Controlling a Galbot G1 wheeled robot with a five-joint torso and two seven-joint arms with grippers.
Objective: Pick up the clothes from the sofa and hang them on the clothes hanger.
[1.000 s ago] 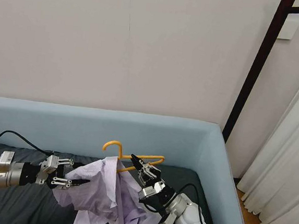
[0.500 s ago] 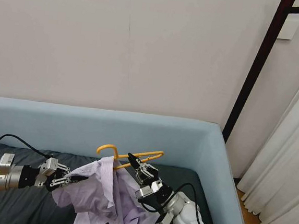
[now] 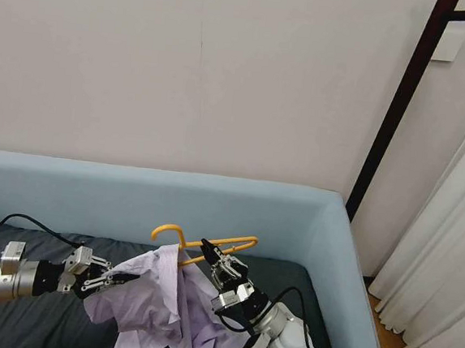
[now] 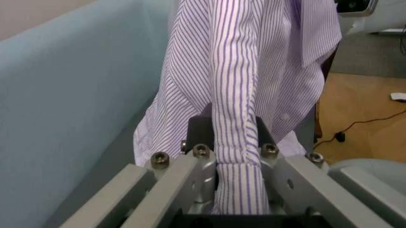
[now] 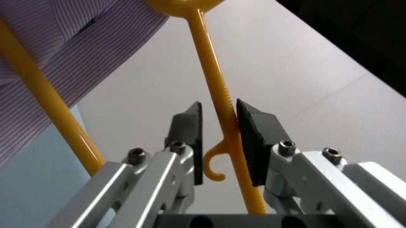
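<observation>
in the head view the left gripper [image 3: 128, 280] reaches in low from 8 o'clock. its tips are sunk into the 9 o'clock edge of the striped shirt [image 3: 164, 302]. how tightly it grips cannot be read from there. the left wrist view settles it: the fingers [image 4: 201, 130] are drawn in close on a folded band of the purple-and-white cloth, which runs straight between them. the rest of the shirt hangs beyond, beside the pale blue sofa [image 4: 57, 95] wall. that view also takes in a strip of wooden floor [image 4: 362, 118].

the right gripper [image 3: 213, 259] comes up from 5 o'clock in the head view and meets the yellow hanger [image 3: 228, 241] at the shirt's 1 o'clock. from the head camera the contact is too small to judge. the right wrist view shows the two dark pads [image 5: 252, 137] opening apart around a thin yellow bar of the hanger, with a small notch hook just beside them. a second yellow bar disappears under the striped cloth.

the head view alone gives the overall layout. the shirt is draped over the hanger's 9 o'clock end, lifted partly off the dark grey seat [image 3: 32, 319] and bunched at 6 o'clock. the hanger's hook curls over at 11 o'clock of the garment, in front of the sofa back. a black rack pole [image 3: 397, 107] rises at 2 o'clock, and a white curtain [image 3: 444, 266] hangs at 4 o'clock.
</observation>
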